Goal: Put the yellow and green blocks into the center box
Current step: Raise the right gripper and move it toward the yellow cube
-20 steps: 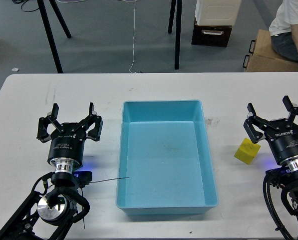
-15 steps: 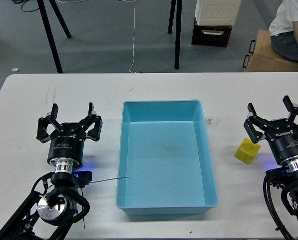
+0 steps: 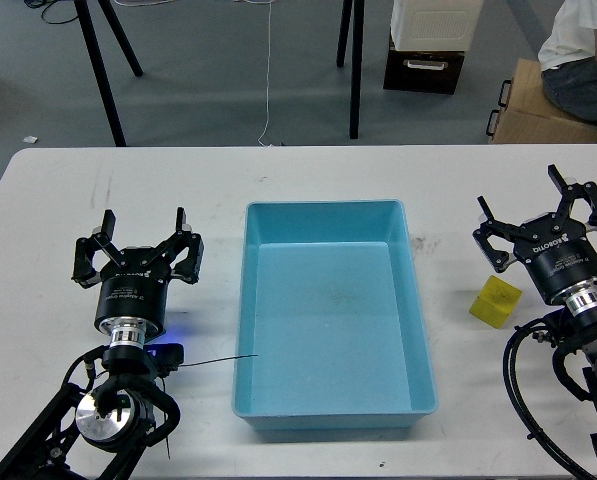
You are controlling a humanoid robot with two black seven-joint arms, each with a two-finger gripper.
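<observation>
A yellow block [image 3: 495, 301] lies on the white table right of the blue center box [image 3: 331, 405], which holds nothing. My right gripper [image 3: 540, 217] is open, its fingers spread, just above and right of the yellow block and apart from it. My left gripper [image 3: 138, 241] is open and empty, standing left of the box. No green block shows in the head view.
The white table [image 3: 158, 180] ends at the far edge, with tripod legs, a cable and boxes on the floor beyond. A person sits at the top right corner. A thin black wire [image 3: 218, 359] lies between my left arm and the box.
</observation>
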